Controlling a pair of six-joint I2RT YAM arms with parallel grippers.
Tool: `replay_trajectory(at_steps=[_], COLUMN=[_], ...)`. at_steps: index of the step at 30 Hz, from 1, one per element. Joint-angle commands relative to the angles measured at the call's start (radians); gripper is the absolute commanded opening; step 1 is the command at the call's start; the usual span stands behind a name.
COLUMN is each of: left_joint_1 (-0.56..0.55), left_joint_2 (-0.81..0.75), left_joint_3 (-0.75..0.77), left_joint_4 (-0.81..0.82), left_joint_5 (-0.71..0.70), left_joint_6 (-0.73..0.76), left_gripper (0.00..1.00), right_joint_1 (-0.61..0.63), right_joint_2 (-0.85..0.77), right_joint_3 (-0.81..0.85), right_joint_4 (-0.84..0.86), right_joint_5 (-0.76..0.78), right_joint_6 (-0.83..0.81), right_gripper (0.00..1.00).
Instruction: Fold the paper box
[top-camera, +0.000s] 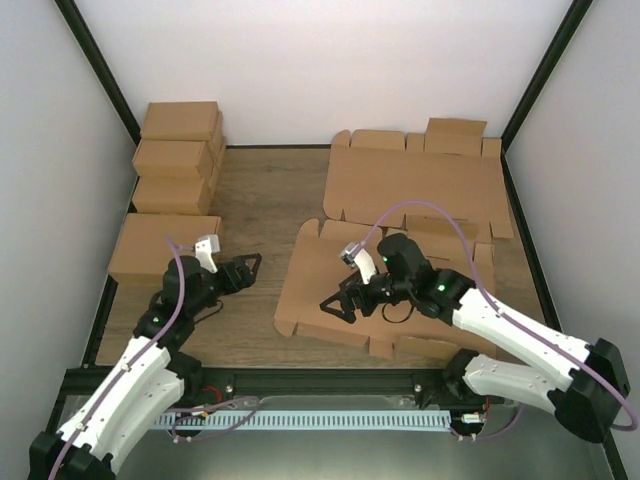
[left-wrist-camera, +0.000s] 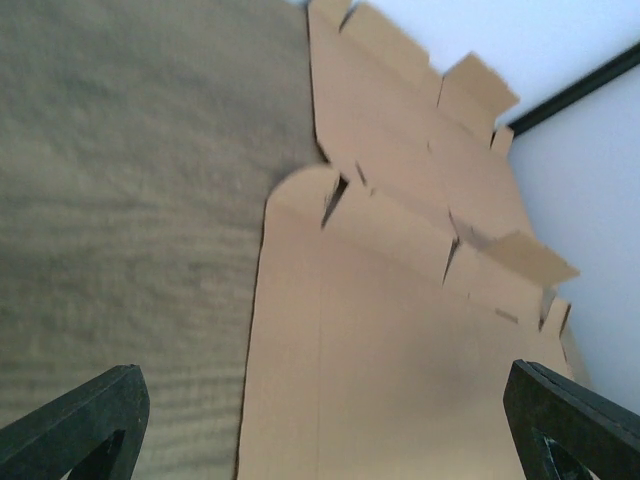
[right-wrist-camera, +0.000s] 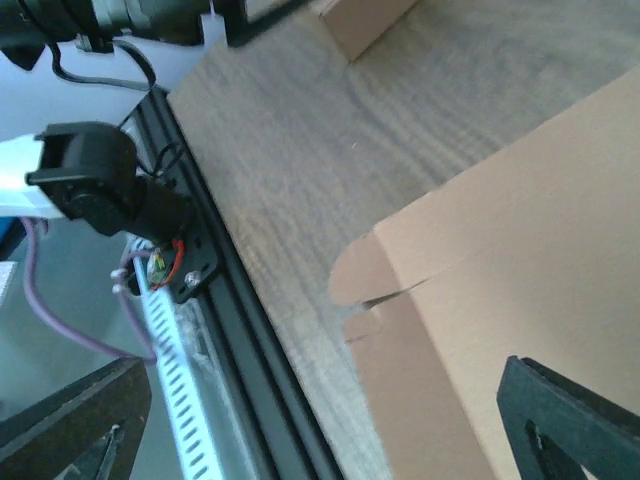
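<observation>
1. Barely begun, judging by the paper box (top-camera: 345, 285): spread nearly flat on the wooden table (top-camera: 265, 195), middle-right, just in front of the wide cardboard sheets (top-camera: 410, 185) and well apart from the stacked cartons (top-camera: 178, 150) at the far left.
2. No walls raised, no lid closed, no tabs tucked. At the near-left corner, a rounded tab (right-wrist-camera: 350, 272) lying flat against the wood. Possibly a far flap (left-wrist-camera: 525, 255) lifted a little, but hard to be sure.
3. Left to do, by that reading, nearly everything: standing up the side walls, folding in the flaps, bringing the lid over and locking the tabs.
4. For the right gripper (top-camera: 335, 303): held high over the box's left half, forearm lying across the near-right part of the cardboard, aimed toward the near-left corner. Fingers (right-wrist-camera: 570, 420) spread wide with nothing between them. No contact with the cardboard.
5. For the left gripper (top-camera: 252, 270): over bare wood just beside the box's left edge, pointing right toward it, elbow folded close to the base. Fingertips (left-wrist-camera: 80, 420) wide apart as well, holding nothing, with the box's left part framed between them in the wrist view.
</observation>
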Motion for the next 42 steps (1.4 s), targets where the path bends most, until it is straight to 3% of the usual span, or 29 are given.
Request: replay_trajectory(at_steps=[1, 4, 14, 18, 21, 27, 32, 36, 42], left_joint_1=[-0.004, -0.014, -0.052, -0.070, -0.075, -0.081, -0.085, -0.086, -0.100], left_joint_2=[0.016, 0.045, 0.263, 0.324, 0.376, 0.473, 0.527, 0.566, 0.616], left_joint_3=[-0.036, -0.048, -0.039, -0.056, -0.036, 0.007, 0.023, 0.029, 0.042], left_joint_4=[-0.041, -0.034, 0.062, 0.142, 0.163, 0.196, 0.202, 0.200, 0.194], left_joint_5=[0.144, 0.188, 0.227, 0.218, 0.213, 0.213, 0.208, 0.208, 0.199], left_joint_6=[-0.037, -0.032, 0.059, 0.069, 0.096, 0.124, 0.136, 0.143, 0.138], left_gripper=[1.00, 1.00, 1.00, 1.00, 1.00, 1.00, 1.00, 1.00, 1.00], right_joint_1=[0.006, 0.005, 0.006, -0.021, -0.097, -0.342, -0.435, -0.480, -0.491], right_joint_2=[-0.074, -0.078, -0.028, -0.002, 0.042, 0.082, 0.079, 0.088, 0.033], right_joint_3=[-0.036, -0.090, -0.262, -0.264, -0.244, -0.269, -0.305, -0.333, -0.340], right_joint_4=[0.053, 0.057, 0.151, 0.167, 0.180, 0.287, 0.357, 0.353, 0.276], right_joint_5=[0.192, 0.281, 0.353, 0.397, 0.328, 0.006, -0.062, -0.026, 0.166], right_joint_6=[0.085, 0.161, 0.393, 0.409, 0.359, 0.300, 0.309, 0.330, 0.355], right_gripper=[1.00, 1.00, 1.00, 1.00, 1.00, 1.00, 1.00, 1.00, 1.00])
